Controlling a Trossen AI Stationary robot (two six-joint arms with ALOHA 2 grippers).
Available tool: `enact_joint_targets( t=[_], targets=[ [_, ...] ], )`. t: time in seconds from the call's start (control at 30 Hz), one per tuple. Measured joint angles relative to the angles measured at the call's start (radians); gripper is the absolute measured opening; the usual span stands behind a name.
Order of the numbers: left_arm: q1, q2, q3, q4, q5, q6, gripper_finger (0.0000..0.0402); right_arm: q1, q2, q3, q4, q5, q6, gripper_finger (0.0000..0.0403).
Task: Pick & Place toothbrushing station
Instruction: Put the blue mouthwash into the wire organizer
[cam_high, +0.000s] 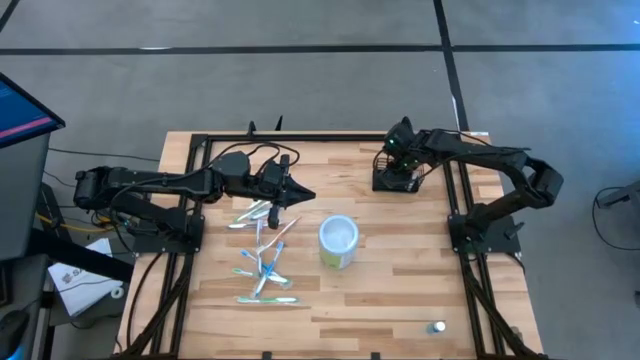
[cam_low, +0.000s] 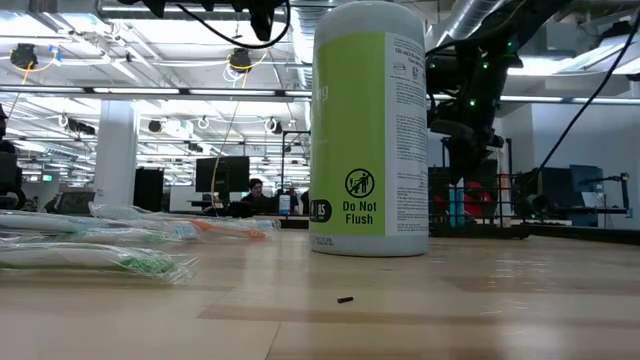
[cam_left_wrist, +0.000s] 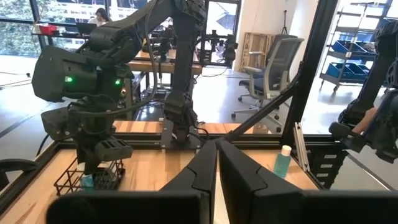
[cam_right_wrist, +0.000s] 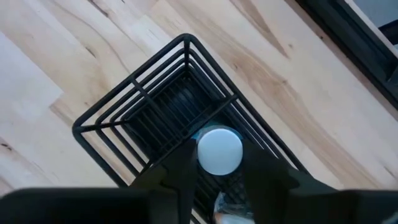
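Observation:
The toothbrushing station, a small black wire basket (cam_high: 392, 182) (cam_right_wrist: 149, 106) (cam_left_wrist: 65, 180), stands on its base at the table's far right. My right gripper (cam_high: 400, 165) (cam_right_wrist: 219, 163) points steeply down into it. Its fingers stand apart on either side of a round white cap (cam_right_wrist: 219, 150), the top of something upright in one of the basket's compartments. My left gripper (cam_high: 300, 195) (cam_left_wrist: 217, 146) hovers level over the middle left of the table, shut and holding nothing. My right gripper comes from above with a finger (cam_right_wrist: 181, 171) close on each side of the white cap (cam_right_wrist: 202, 152). I cannot tell whether the fingers touch the cap. The capped thing stands upright inside the basket.
A white-and-pale-green round canister (cam_high: 338, 242) (cam_low: 368, 130) stands at the table's middle. Several wrapped toothbrushes (cam_high: 265, 255) (cam_low: 120, 235) lie scattered left of it. A small blue bottle (cam_high: 437, 327) (cam_left_wrist: 283, 160) stands near the front right corner. A black frame rail (cam_high: 455, 200) borders the table.

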Motion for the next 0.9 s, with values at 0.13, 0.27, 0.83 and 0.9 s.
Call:
enact_joint_targets(
  t=[0.13, 0.27, 0.83, 0.9],
  targets=[
    [0.0, 0.0, 0.0, -0.003, 0.0, 0.0, 0.0011, 0.0, 0.0, 0.0, -0.005, -0.001, -0.003, 0.0104],
    [0.0, 0.0, 0.0, -0.003, 0.0, 0.0, 0.0011, 0.0, 0.0, 0.0, -0.008, -0.007, -0.004, 0.0114],
    [0.0, 0.0, 0.0, -0.006, 0.0, 0.0, 0.0011, 0.0, -0.12, 0.015, -0.054, -0.021, -0.012, 0.0144],
    [0.0, 0.0, 0.0, -0.006, 0.0, 0.0, 0.0011, 0.0, -0.147, 0.015, -0.07, -0.021, -0.011, 0.0142]
  ],
)
